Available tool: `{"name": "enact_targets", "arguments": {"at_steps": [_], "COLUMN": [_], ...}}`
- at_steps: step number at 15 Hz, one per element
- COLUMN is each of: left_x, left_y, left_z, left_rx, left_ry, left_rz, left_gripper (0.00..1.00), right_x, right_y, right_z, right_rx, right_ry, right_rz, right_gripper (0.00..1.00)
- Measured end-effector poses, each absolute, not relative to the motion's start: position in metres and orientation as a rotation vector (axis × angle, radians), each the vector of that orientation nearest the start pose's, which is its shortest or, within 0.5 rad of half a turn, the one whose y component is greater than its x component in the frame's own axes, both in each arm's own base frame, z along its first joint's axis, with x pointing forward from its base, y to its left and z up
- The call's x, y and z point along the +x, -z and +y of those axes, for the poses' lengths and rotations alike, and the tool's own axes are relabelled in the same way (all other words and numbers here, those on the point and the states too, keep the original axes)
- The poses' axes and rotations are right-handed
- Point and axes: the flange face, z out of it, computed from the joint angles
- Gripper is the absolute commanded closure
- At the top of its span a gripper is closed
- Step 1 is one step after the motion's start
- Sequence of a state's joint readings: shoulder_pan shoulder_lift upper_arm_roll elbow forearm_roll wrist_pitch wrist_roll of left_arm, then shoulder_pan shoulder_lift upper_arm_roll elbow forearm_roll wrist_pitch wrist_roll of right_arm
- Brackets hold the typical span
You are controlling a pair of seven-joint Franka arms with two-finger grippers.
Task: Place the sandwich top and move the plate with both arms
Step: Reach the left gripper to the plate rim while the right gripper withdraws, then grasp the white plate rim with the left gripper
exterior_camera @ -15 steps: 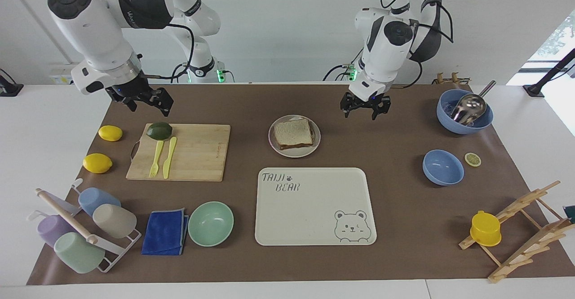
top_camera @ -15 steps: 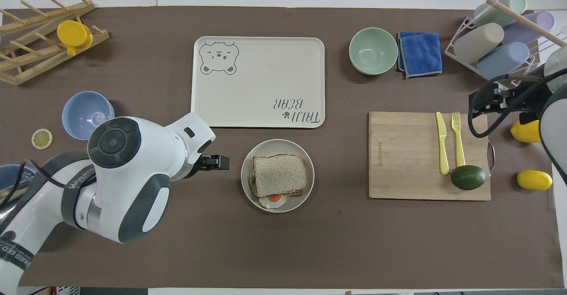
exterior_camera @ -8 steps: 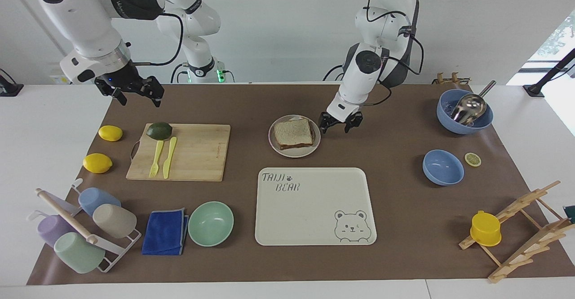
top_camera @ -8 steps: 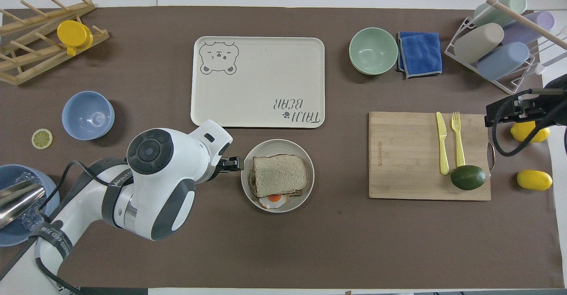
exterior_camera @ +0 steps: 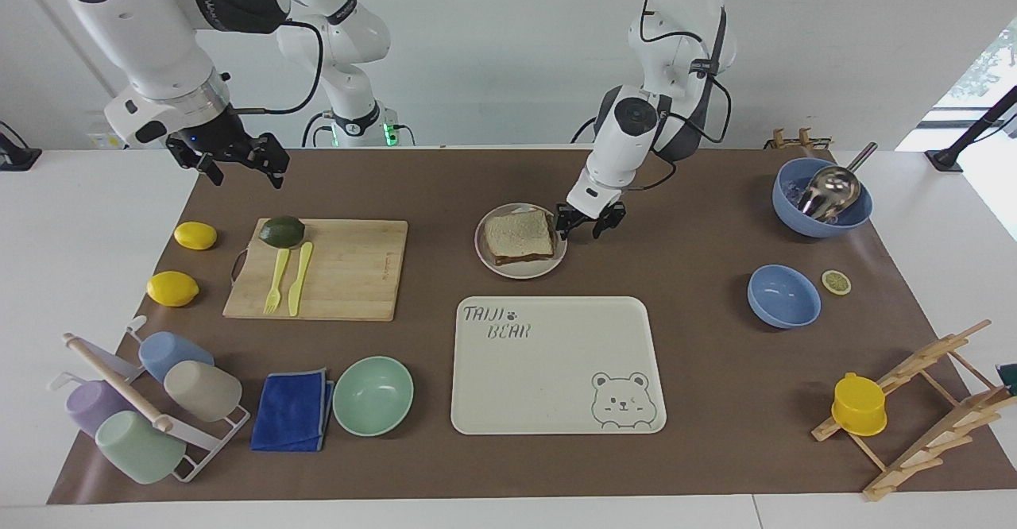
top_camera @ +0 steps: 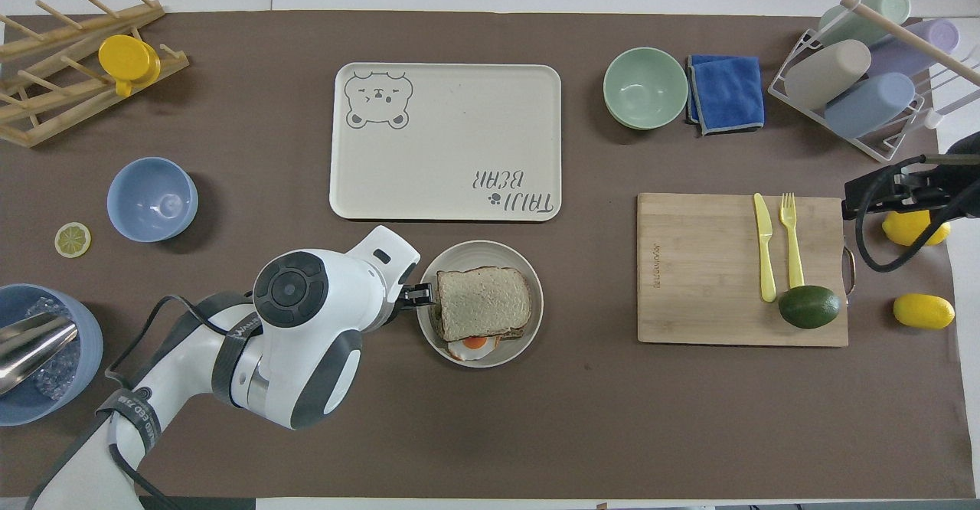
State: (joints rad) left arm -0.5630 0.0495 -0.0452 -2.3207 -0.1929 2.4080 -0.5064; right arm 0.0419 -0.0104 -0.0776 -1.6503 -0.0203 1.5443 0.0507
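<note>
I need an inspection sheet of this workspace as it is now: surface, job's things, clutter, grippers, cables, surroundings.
Surface: brown mat on a white table.
Job's things: sandwich top lies on the egg sandwich on the plate; bear tray bare.
Clutter: cutting board with avocado, fork and knife; two lemons; mint bowl; blue cloth; cup rack; two blue bowls, one with a scoop; lemon slice; wooden rack with a yellow cup.
Grippers: left gripper at the plate's rim, toward the left arm's end; right gripper waits raised, jaws open.
Cables: loops run along both arms.
Surroundings: white wall; window.
</note>
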Motion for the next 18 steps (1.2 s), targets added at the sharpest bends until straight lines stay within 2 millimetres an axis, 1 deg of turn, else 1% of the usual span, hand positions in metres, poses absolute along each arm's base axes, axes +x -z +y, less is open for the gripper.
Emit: {"name": "enact_targets", "arguments": {"at_steps": [2, 4, 7, 9, 10, 11, 14, 18], "left_x": [0.423, 0.423, 0.422, 0.422, 0.422, 0.422, 0.421, 0.421], "left_y": [-0.320, -0.317, -0.309, -0.305, -0.306, -0.306, -0.312, -0.311], "left_z": [-0.298, -0.302, -0.307, -0.307, -0.307, -0.308, -0.311, -0.311], "left_rx": [-3.280, -3.291, -3.294, -3.293, -3.295, -3.297, -3.306, -3.306], "left_ry": [-0.066, -0.064, -0.059, -0.064, -0.063, -0.060, -0.048, -0.049], "left_rz": [-0.074, -0.084, -0.083, -0.087, -0.089, -0.089, -0.082, -0.085], "left_gripper": [0.50, 0.54, 0.67, 0.83, 0.96, 1.00, 1.00, 1.00], "right_x": [0.544, 0.542, 0.540, 0.539, 0.539, 0.539, 0.539, 0.539], "right_y": [-0.592, -0.596, -0.597, -0.597, -0.597, -0.597, -0.595, -0.594], "right_z": [-0.025, -0.029, -0.053, -0.064, -0.065, -0.064, -0.062, -0.062], "right_rx": [-3.155, -3.154, -3.149, -3.148, -3.147, -3.147, -3.147, -3.147], "right_ry": [-0.147, -0.137, -0.133, -0.132, -0.132, -0.132, -0.137, -0.141], "right_rz": [0.144, 0.156, 0.165, 0.147, 0.144, 0.142, 0.136, 0.135], "right_gripper": [0.00, 0.00, 0.00, 0.00, 0.00, 0.00, 0.00, 0.00]}}
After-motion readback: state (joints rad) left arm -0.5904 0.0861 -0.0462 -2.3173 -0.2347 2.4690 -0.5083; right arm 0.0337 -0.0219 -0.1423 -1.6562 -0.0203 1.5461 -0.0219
